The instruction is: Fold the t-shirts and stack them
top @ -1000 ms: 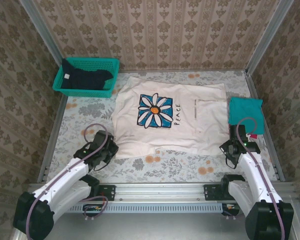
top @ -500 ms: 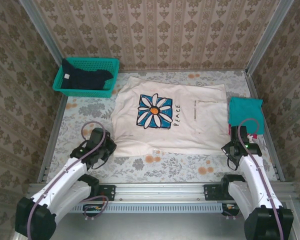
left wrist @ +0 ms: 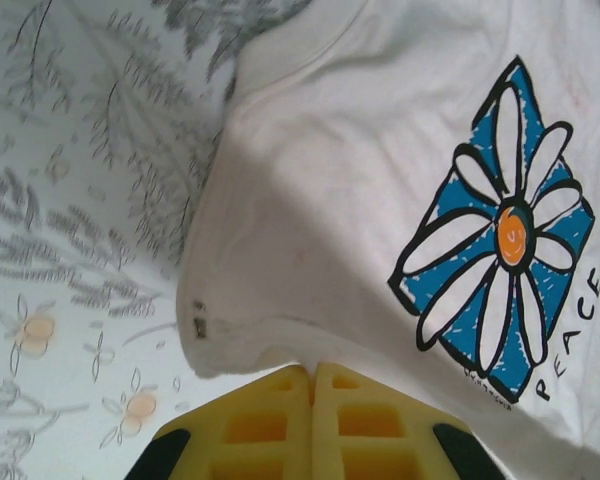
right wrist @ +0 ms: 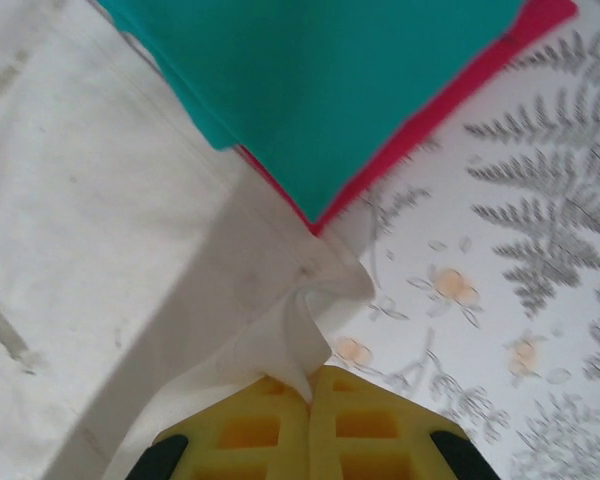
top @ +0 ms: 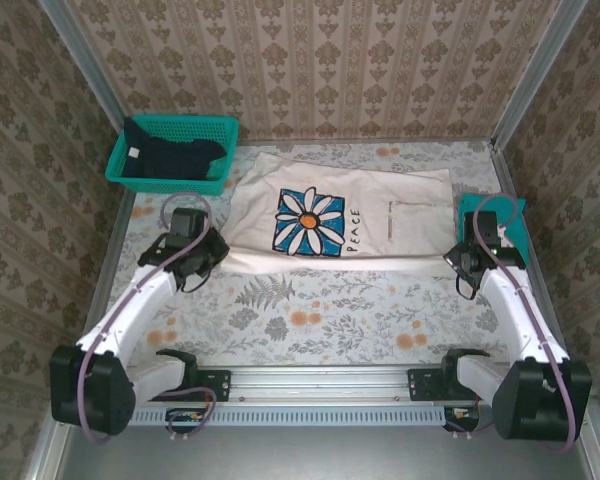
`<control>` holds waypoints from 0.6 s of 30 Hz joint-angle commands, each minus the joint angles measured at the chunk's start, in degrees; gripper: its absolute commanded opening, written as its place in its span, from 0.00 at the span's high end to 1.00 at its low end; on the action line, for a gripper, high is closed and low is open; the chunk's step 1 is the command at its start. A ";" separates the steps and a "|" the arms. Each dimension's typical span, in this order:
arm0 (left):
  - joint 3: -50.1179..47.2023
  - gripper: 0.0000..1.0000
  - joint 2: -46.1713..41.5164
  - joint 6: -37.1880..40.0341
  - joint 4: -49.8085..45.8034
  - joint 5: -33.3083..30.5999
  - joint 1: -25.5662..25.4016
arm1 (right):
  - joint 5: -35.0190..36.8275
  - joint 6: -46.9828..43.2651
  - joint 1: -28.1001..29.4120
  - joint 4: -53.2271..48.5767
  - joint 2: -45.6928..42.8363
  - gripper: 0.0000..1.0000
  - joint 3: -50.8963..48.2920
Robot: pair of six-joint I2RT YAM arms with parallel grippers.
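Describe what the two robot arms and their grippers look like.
The left arm and right arm have white tubular links with chunky black joints, and a thin mauve cable loops along each. The left gripper and right gripper have yellow fingers moulded with square pockets, black at the outer edges.

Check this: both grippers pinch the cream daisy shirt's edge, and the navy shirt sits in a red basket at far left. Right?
No: the top view shows the basket holding the navy shirt is teal, not red. The left gripper and right gripper do pinch the edge of the cream daisy shirt.
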 commanded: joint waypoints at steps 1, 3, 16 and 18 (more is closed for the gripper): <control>4.64 1.00 3.33 7.39 1.26 1.03 1.70 | 0.66 -1.46 -0.34 5.08 3.33 1.00 3.58; 7.33 1.00 5.98 9.50 1.73 1.70 2.39 | 1.07 -1.32 -0.28 6.74 5.35 1.00 5.27; 21.70 1.00 21.57 17.33 4.51 5.33 4.94 | 4.55 -5.06 -0.35 11.43 19.33 1.00 16.67; 23.72 1.00 23.63 18.23 4.41 5.84 5.08 | 5.40 -5.96 -0.30 11.49 21.03 1.00 17.83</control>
